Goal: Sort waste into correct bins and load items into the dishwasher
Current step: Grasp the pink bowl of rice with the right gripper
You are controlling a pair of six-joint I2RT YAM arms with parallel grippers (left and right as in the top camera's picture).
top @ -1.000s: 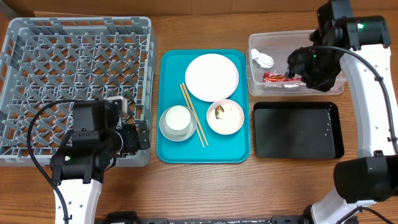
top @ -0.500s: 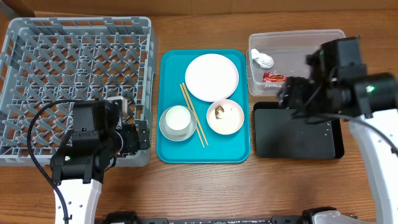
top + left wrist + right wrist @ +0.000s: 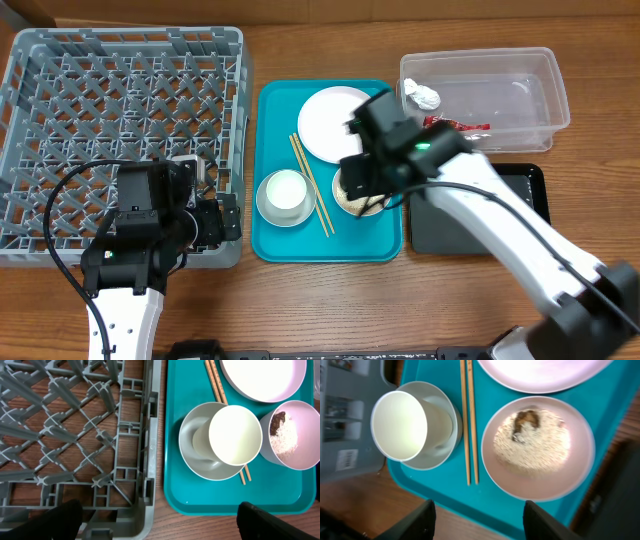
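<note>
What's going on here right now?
The right gripper hovers open and empty over the dish of rice on the teal tray. The wrapper and tissue lie in the clear tub. The left gripper hangs open beside the rack, which shows no dishes; plate, bowl, cup and chopsticks sit on the tray.

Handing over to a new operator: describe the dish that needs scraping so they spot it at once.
Start at the turquoise tray mid-table. At its near right corner, in front of the large plate, sits the small white dish. Only it holds rice and a brown scrap.
</note>
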